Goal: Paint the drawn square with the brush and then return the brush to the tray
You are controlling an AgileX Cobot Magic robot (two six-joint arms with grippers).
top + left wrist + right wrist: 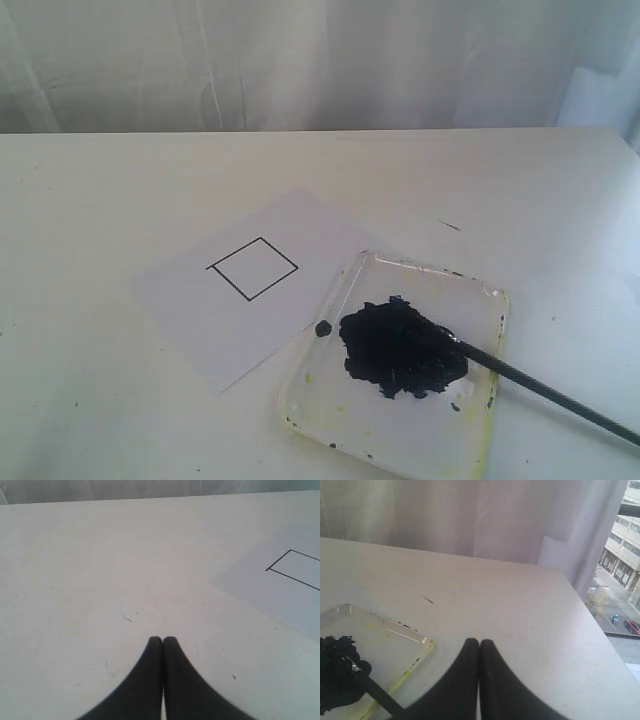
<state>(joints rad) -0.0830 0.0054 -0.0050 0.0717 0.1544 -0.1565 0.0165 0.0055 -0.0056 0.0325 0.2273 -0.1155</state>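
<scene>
Left pincer, right pincer: pressed together, gripped nothing.
Found drawn square unpainted beside tray, brush across tray rim.

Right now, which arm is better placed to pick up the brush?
Probably right. The brush rests in the tray with its handle overhanging the right side, visible close beside the right gripper. The left gripper faces only table and the paper sheet.

Tray: clear plastic, glossy, w/ yellowish-stained rim; paint blob in it lumpy & shiny. Paper sheet matt white; table smooth, matt white. Brush stick matt black.
</scene>
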